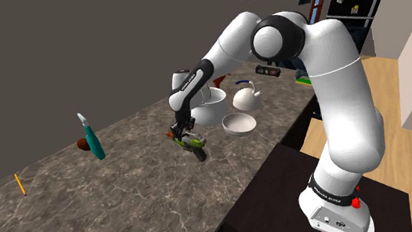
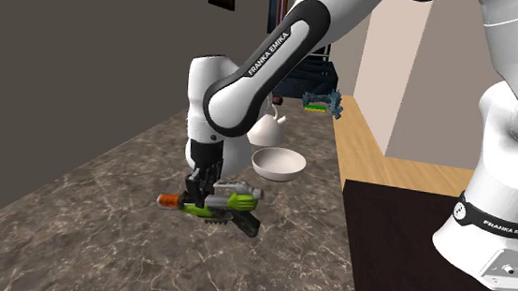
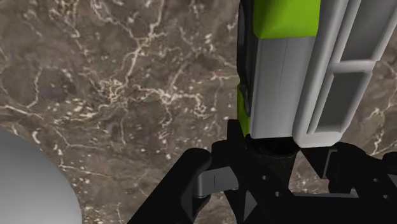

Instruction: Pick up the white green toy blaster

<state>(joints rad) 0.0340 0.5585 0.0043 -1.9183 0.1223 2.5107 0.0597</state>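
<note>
On the brown marbled table [image 1: 128, 210], close to the edge by the stand [image 1: 341, 214], we find the toy blaster [image 2: 230, 203] right under the arm [image 2: 253, 69]. Its body is white and lime green, with an orange tip at one end and a black grip pointing down. We cannot tell whether that grip rests on the stone or hangs just above it.

The black pincer [image 2: 200, 187] comes straight down on the end near the orange tip. Its fingers are pressed against either side of the body, so it has hold of the toy. In the wrist view the green and white shell reaches away from the fingers, with veined stone behind it.

We read "FRANKA EMIKA" in white capitals along the dark forearm in the second exterior view. The same words appear on the black band at the foot of the arm.

Just beyond the blaster is a shallow white bowl [image 1: 238, 123], and behind that a white teapot [image 1: 244, 97]. Well apart, toward the shoulder view's left, a teal bottle [image 1: 93, 143] stands upright and a yellow pencil [image 1: 19, 184] lies flat. A black fridge [image 1: 358, 1] carries small notes that we cannot read.
</note>
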